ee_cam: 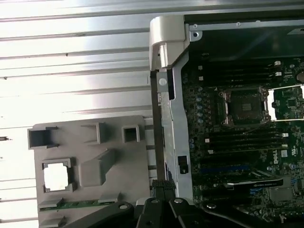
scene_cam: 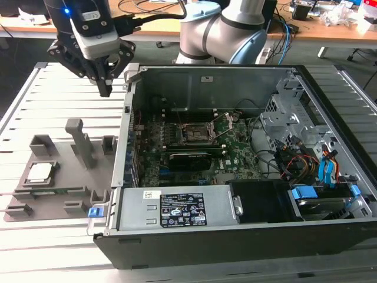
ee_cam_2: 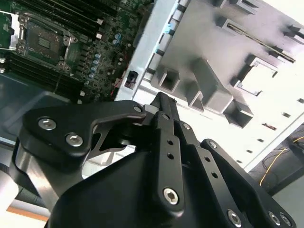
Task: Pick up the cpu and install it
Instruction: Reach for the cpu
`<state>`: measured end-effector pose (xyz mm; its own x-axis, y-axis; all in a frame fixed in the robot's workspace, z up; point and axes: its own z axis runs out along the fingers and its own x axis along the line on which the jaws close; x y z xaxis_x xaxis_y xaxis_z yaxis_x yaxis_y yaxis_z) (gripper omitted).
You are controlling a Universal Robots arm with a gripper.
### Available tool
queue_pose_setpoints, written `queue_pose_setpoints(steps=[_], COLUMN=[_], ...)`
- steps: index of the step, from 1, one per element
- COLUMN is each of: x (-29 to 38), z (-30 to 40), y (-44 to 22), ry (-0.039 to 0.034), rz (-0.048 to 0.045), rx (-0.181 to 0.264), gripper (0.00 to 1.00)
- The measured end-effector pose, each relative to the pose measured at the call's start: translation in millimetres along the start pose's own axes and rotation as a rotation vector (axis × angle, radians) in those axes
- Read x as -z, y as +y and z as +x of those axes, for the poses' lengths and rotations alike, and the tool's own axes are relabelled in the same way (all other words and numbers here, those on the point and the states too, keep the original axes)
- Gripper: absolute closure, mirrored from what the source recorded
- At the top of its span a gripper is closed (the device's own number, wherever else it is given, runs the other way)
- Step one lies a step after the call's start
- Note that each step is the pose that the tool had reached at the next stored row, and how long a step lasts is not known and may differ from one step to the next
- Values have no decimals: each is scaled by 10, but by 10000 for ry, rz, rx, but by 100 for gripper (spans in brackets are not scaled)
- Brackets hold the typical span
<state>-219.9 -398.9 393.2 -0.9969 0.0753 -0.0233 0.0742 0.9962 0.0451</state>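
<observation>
In the fixture pocket: the cpu (scene_cam: 39, 171) is lying flat in a square recess of the grey fixture plate (scene_cam: 68, 177), at the exterior view's left, well apart from the claw.
Cpu look: it is showing a silvery-grey metal top with a thin pale rim; in the first wrist view the cpu (ee_cam: 55, 176) is glaring almost white, with grey corner tabs framing it.
Claw: the claw (scene_cam: 106, 87) is hanging clenched above the slatted bench (scene_cam: 35, 112), just beside the case's rear corner; its fingertips are meeting with nothing between them in both wrist views (ee_cam_2: 161, 102) (ee_cam: 161, 184).
Fixture: grey blocks and an upright post (scene_cam: 79, 141) are standing on the plate, and a green memory module (ee_cam: 71, 203) is lying in a slot next to the cpu's recess.
Computer case: the open black case (scene_cam: 235, 242) is lying on its side on the bench, just beside the fixture plate.
Socket: the cpu socket (scene_cam: 197, 134) on the motherboard is sitting with its metal latch frame swung up and its bed showing bare, as the first wrist view (ee_cam: 244, 107) is also showing.
</observation>
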Motion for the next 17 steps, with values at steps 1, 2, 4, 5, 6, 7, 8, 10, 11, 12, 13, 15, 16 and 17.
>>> queue_pose_setpoints(steps=[1, 2, 4, 5, 6, 7, 8, 10, 11, 12, 13, 15, 16, 17], x=[1, 2, 4, 4, 5, 6, 8, 10, 11, 12, 14, 15, 16, 17], z=[39, 86, 154, 173, 220, 255, 300, 384, 434, 475, 531, 605, 651, 680], y=[-3, -7, -11, -13, -16, -19, -22, -28, -32, -36, -40, -45, -49, -51], ry=[0, 0, 0, -1, 0, 0, 0, 0, -1, 0, 0, -1, -1, 0], rz=[0, 0, 0, -1, 0, 0, 0, 0, -1, 0, 0, 0, -1, 0], rx=[1, 1, 0, -1, 0, 1, 0, 0, 0, 1, 1, 0, 0, 1], gripper=[89, 89, 89, 89, 89, 89, 89, 89, 89, 89, 89, 89, 89, 89])
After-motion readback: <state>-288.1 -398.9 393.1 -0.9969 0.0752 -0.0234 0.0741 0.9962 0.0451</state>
